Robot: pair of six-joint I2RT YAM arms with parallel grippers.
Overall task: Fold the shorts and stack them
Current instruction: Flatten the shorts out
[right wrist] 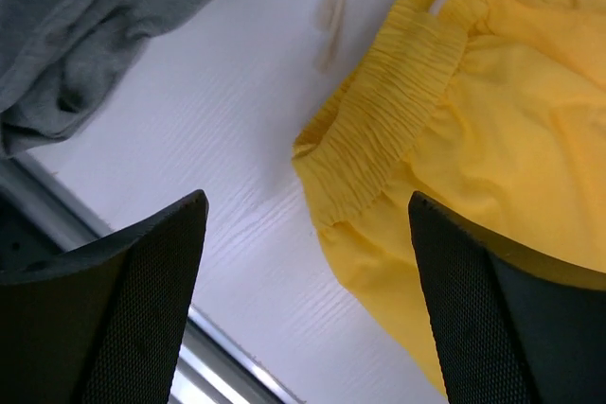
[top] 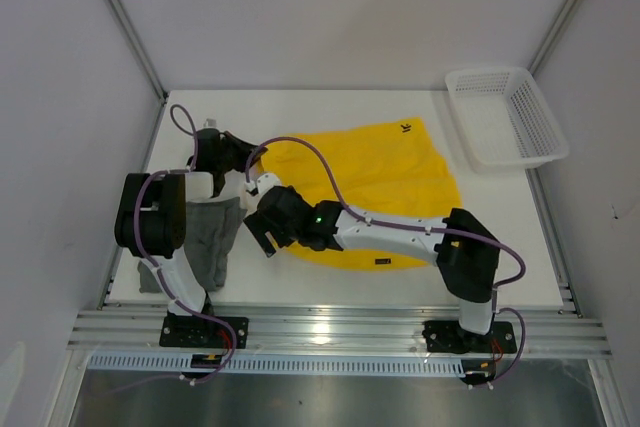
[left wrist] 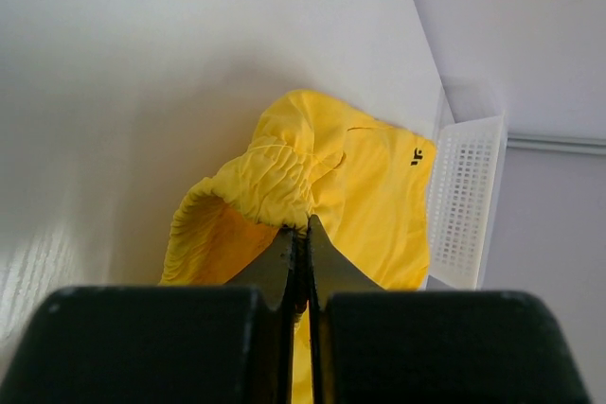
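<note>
Yellow shorts (top: 370, 187) lay spread on the table (top: 300, 112), waistband clamped in the left claw (left wrist: 301, 226), seemingly anchoring a fold. The right claw (right wrist: 308, 201) gaped empty above the waistband; grey shorts (top: 215, 237) lay alongside.

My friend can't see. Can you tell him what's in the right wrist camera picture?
The open right pincer hovers over the yellow shorts at their stretchy waistband, holding nothing. The grey shorts lie crumpled at the top left, with bare white table between the two.
</note>
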